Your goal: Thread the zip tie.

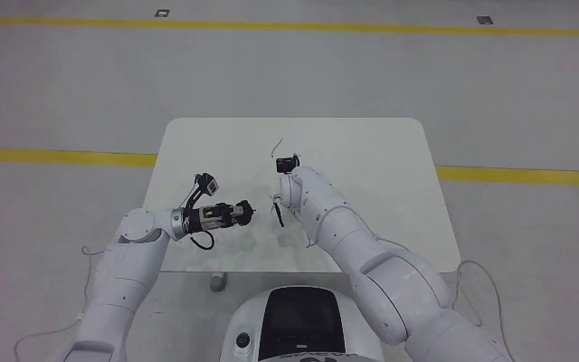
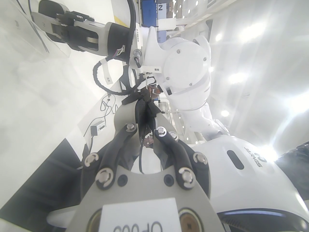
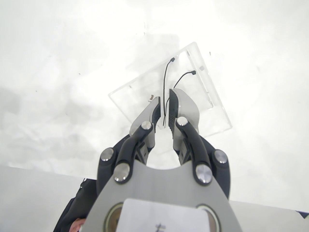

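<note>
In the right wrist view, a thin black zip tie [image 3: 165, 90] lies on a clear plastic tray [image 3: 217, 112] and runs between the pads of my right gripper [image 3: 164, 97]. The jaws stand a narrow gap apart, not touching the strap. A second zip tie [image 3: 184, 75] curves just beyond the fingertips. In the top view, the right gripper [image 1: 276, 202] points down at the table's middle with a tie [image 1: 279, 218] beside it. My left gripper [image 2: 144, 102] is shut on another black zip tie [image 2: 140, 155] and sits a little to the left [image 1: 248, 213]. The left wrist view shows the right gripper [image 2: 36, 22] on the tray.
Another loose zip tie [image 1: 276, 145] lies farther back on the white table [image 1: 380, 181]. The tray's raised rim [image 3: 205, 73] runs close past the right fingertips. Cables and a small adapter [image 2: 97, 129] lie on the floor beside the table.
</note>
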